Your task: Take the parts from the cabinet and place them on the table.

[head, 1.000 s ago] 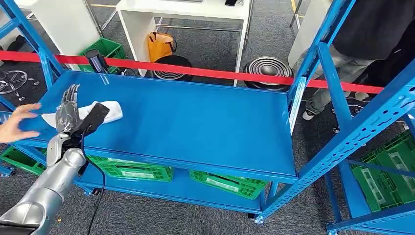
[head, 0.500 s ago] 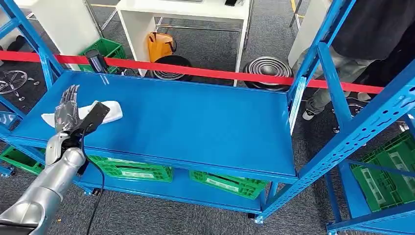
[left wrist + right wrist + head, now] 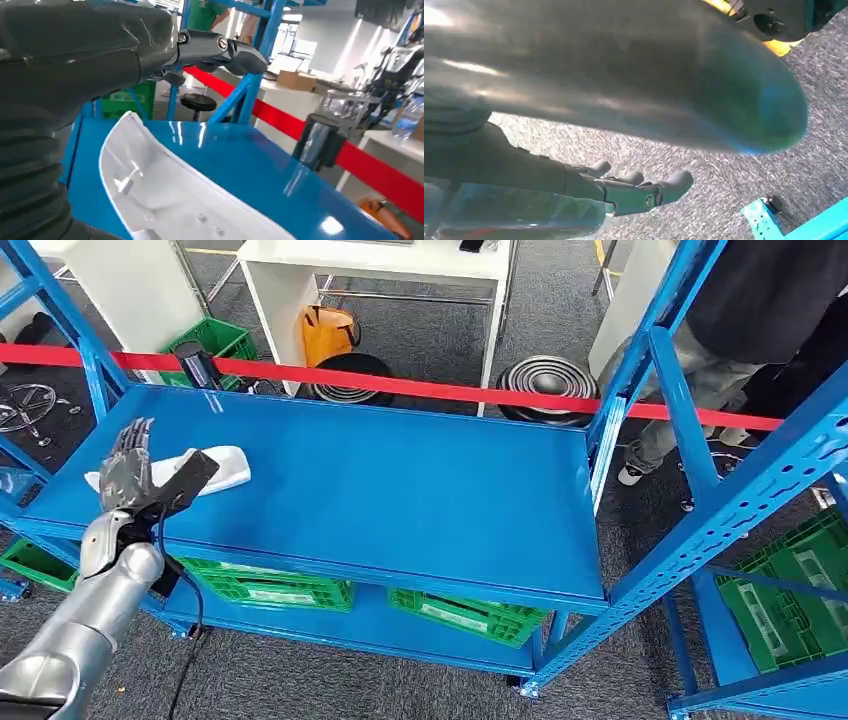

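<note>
Evidently, at the shelf:
White part (image 3: 215, 468): lies flat on the blue shelf (image 3: 400, 490), near its left end, for picking.
Left hand (image 3: 128, 466): fingers spread, hovering just over the part, holding nothing, presumably lining up a grasp.
Right hand (image 3: 634, 192): hangs over grey carpet, fingers loosely extended, idle.

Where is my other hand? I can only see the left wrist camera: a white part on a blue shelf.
Observer: Your right hand hangs over grey carpet, fingers loosely out, holding nothing.
Operator: What's under the shelf?
Observer: Green crates sit on the lower shelf.
Operator: Is anybody near?
Observer: Yes, a person stands on the right, past the rack.
</note>
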Tool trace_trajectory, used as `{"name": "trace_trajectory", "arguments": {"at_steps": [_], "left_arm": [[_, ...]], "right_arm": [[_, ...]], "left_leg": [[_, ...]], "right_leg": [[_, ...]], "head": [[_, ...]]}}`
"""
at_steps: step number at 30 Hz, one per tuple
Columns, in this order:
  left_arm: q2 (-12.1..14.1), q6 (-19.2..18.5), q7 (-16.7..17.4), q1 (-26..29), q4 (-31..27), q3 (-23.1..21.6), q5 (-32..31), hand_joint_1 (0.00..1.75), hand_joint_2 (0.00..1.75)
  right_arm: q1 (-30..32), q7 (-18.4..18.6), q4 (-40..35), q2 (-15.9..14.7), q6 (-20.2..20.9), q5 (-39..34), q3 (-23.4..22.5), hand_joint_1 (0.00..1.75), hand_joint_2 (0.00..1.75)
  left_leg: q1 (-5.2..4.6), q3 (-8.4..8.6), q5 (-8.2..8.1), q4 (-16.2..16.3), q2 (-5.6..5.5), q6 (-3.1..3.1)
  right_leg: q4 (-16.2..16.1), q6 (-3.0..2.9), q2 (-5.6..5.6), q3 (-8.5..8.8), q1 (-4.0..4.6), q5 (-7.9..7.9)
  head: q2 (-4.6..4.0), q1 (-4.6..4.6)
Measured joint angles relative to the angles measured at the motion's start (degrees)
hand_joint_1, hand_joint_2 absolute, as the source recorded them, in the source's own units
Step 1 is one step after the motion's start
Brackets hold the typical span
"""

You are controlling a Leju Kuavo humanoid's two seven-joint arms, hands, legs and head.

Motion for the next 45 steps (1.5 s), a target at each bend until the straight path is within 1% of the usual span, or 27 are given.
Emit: {"name": "trace_trajectory", "arguments": {"at_steps": [4, 7, 15, 21, 26, 33, 38, 45], "left_arm": [[0.46, -0.24, 0.33, -0.02, 0.28, -0.17, -0.22, 0.00, 1.75], [0.66, -0.98, 1.71, -0.15, 1.18, -0.20, -1.38, 0.00, 1.75], [2.84, -0.39, 2.23, -0.68, 7.93, -0.22, -5.02, 0.00, 1.75], [3.82, 0.22, 2.45, -1.33, 10.60, -0.26, -6.10, 0.00, 1.75], [3.98, 0.26, 2.62, -1.52, 11.67, -0.33, -6.62, 0.00, 1.75], [4.55, 1.51, 4.13, -1.91, 13.13, -1.49, -11.08, 0.00, 1.75], [4.63, 2.36, 5.24, -2.04, 14.12, -2.10, -13.11, 0.00, 1.75], [4.63, 2.62, 5.35, -2.03, 14.86, -2.73, -13.22, 0.00, 1.75]], "right_arm": [[-0.01, -0.24, 0.48, 0.42, 0.13, -0.20, -0.28, 0.00, 0.00], [-0.04, -0.63, 1.05, 0.92, 0.66, -0.44, -0.61, 0.00, 0.00], [0.05, -1.42, 4.02, 3.69, 2.47, -1.24, -1.20, 0.00, 0.00], [0.31, -1.68, 5.48, 4.92, 2.49, -1.51, -1.27, 0.00, 0.00], [0.30, -1.70, 6.14, 5.38, 2.49, -1.53, -1.31, 0.00, 0.00], [0.16, -2.14, 7.15, 5.88, 2.56, -1.42, -1.44, 0.00, 0.00], [0.10, -2.21, 7.71, 6.07, 2.91, -1.29, -1.49, 0.00, 0.00], [0.10, -2.21, 8.11, 6.08, 3.06, -1.27, -1.49, 0.00, 0.00]], "left_leg": [[0.01, 0.00, 0.00, 0.00, 0.00, 0.00], [0.01, -0.01, 0.00, -0.01, 0.00, 0.00], [0.08, -0.02, 0.00, -0.01, 0.13, -0.02], [0.09, -0.03, -0.02, -0.01, 0.14, -0.04], [0.09, -0.04, -0.02, 0.00, 0.14, -0.04], [0.10, -0.04, -0.01, 0.00, 0.14, -0.04], [0.10, -0.04, -0.02, 0.00, 0.14, -0.04], [0.10, -0.04, -0.02, 0.00, 0.14, -0.04]], "right_leg": [[0.00, -0.01, 0.00, 0.00, 0.00, -0.01], [0.00, -0.01, 0.00, 0.01, 0.00, -0.01], [0.00, -0.02, 0.04, -0.05, 0.10, -0.01], [0.00, -0.03, 0.03, -0.06, 0.11, -0.02], [0.00, -0.03, 0.03, -0.06, 0.11, -0.02], [0.00, -0.03, 0.03, -0.06, 0.11, -0.02], [0.00, -0.03, 0.03, -0.07, 0.11, -0.02], [0.00, -0.03, 0.03, -0.06, 0.11, -0.02]], "head": [[0.00, 0.00], [0.00, 0.00], [0.00, 0.00], [0.00, 0.00], [0.00, 0.00], [0.00, 0.00], [0.00, 0.00], [0.00, 0.00]]}}
